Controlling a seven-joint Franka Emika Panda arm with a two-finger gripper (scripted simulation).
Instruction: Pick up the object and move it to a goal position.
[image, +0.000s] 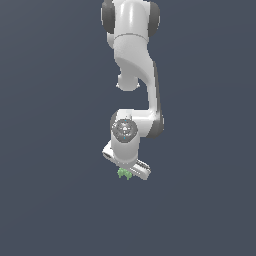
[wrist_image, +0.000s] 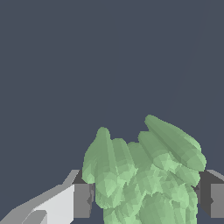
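The object (wrist_image: 144, 175) is a pale green lumpy blob with knobbly protrusions. In the wrist view it fills the gap between my two dark finger pads (wrist_image: 83, 200), which touch it on both sides. My gripper (wrist_image: 146, 202) is shut on it. In the exterior view the object (image: 123, 174) shows as a tiny green lump sticking out under the white gripper (image: 126, 171), which points down at the end of the arm. The fingers themselves are hidden by the hand in that view.
The surroundings are a plain dark blue-grey ground (image: 50, 200) with no other objects, edges or markers in view. The white arm (image: 132, 60) reaches in from the top of the exterior view.
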